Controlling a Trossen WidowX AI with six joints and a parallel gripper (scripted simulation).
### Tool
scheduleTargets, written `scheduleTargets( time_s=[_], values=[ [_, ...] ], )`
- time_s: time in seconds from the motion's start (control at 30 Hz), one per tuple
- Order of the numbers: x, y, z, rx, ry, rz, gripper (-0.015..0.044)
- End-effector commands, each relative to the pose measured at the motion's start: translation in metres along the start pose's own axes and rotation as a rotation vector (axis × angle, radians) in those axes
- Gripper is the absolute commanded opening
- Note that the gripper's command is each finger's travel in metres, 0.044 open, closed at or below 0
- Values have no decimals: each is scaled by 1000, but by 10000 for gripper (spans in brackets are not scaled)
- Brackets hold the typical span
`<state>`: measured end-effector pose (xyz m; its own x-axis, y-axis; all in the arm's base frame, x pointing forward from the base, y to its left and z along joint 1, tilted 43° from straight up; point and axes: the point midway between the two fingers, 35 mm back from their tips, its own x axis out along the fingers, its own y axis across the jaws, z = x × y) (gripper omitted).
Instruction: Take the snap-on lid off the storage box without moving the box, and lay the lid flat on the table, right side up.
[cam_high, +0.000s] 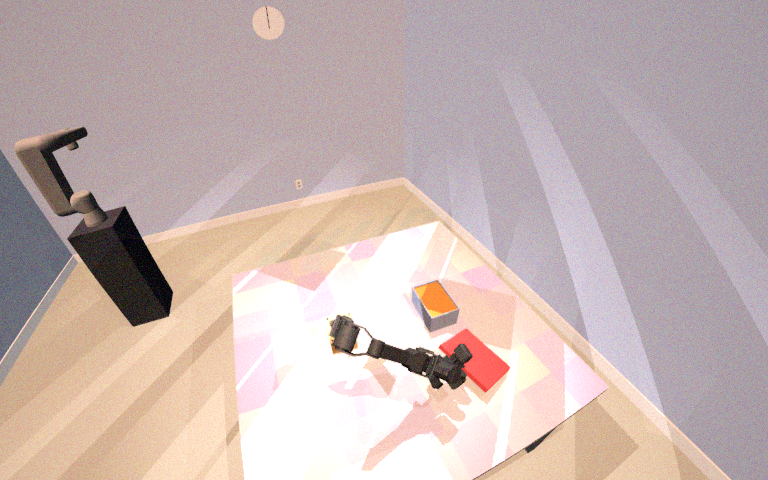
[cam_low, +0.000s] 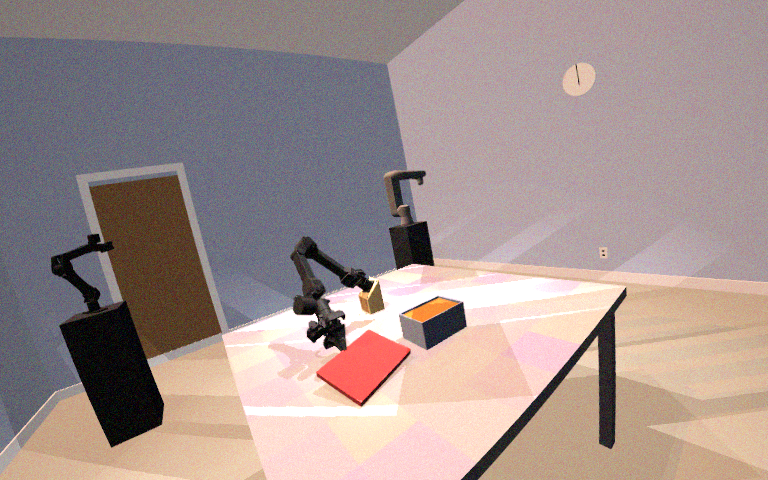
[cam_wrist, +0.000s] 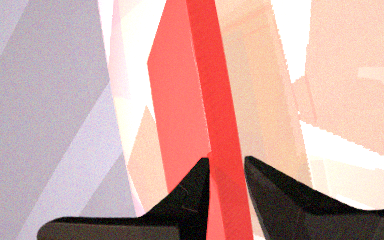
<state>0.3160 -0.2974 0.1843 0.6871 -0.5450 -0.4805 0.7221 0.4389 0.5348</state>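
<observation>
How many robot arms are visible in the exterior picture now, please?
3: one arm at the table, above the red lid; one on the black pedestal at left; one on the black pedestal behind the table. None seems hidden.

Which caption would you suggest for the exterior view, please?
Hand gripping the red lid beside the open storage box.
</observation>
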Motion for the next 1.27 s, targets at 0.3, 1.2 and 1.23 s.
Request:
scheduleTargets(
  time_s=[0.3,1.2,1.23],
  values=[
    [-2,2,2,4,-2,-8,301],
    [-44,-32,2,2,-1,-10,440],
    [-45,-33,2,2,-1,-10,440]
  ],
)
